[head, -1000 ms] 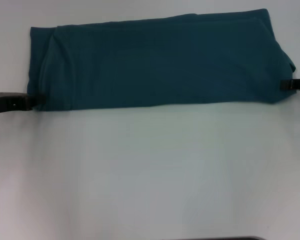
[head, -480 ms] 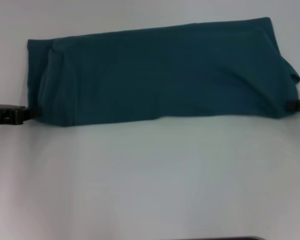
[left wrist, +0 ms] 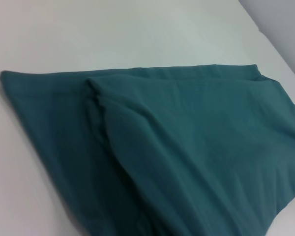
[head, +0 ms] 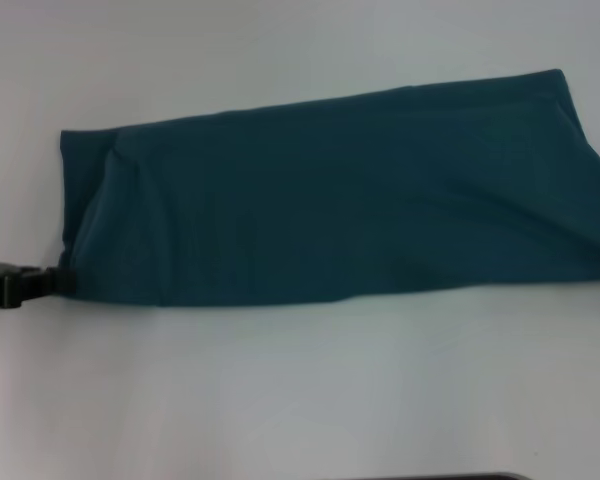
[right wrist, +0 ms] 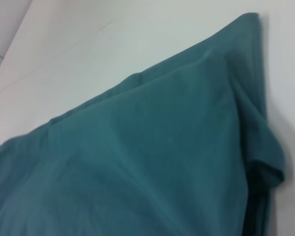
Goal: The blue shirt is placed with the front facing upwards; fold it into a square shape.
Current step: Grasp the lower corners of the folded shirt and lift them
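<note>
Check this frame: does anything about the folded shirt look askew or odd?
Yes. The dark teal-blue cotton shirt, folded into a long band, lies slanted on the white table, its right end farther away and running past the head view's edge. The left gripper sits at its near-left corner.

The blue shirt (head: 330,200) runs off the head view's right edge.

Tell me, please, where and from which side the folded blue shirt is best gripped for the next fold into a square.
The blue shirt lies as a long band across the table. I would probably pinch the near corner of a short end, coming in low from the side, since the layered edges meet there. The left gripper sits at the shirt's left near corner; the right gripper is out of view.
</note>
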Robot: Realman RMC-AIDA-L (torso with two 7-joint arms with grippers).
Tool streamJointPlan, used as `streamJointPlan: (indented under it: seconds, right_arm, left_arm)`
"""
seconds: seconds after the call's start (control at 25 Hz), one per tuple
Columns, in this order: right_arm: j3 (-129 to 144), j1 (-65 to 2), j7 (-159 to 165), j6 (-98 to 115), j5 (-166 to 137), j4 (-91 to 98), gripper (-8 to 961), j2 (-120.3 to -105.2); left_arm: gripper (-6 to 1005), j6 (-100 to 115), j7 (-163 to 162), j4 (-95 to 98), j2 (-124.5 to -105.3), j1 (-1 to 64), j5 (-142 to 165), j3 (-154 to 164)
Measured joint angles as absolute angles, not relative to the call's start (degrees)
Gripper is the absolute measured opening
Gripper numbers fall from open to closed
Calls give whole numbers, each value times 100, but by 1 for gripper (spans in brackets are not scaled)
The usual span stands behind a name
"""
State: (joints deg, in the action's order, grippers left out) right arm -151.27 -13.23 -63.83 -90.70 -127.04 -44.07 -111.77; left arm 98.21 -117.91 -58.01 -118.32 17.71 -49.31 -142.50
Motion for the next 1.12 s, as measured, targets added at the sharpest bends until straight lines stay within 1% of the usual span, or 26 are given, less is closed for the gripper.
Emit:
streamJointPlan:
  seconds: [0.16,0.56,1.12]
  right_arm:
    - [-15167,-1213,-6390,-9143,-12727,-4411,13,-11145]
    - [-15241,-1140,-6406,-9170,-13050,-4363,13,-11230]
    - [-15421,-1092,-6460,-9183,-13052,-4342,14,-11257]
  left_arm:
    - [21,10142,-11809,-5817,-11800,1663,-4875,-14403]
    - [26,10159,-11721,-5694,-11809,1500,-4604,-14446]
    - [33,10008,-11681,-5530,-11802,1477,-4509,-14486]
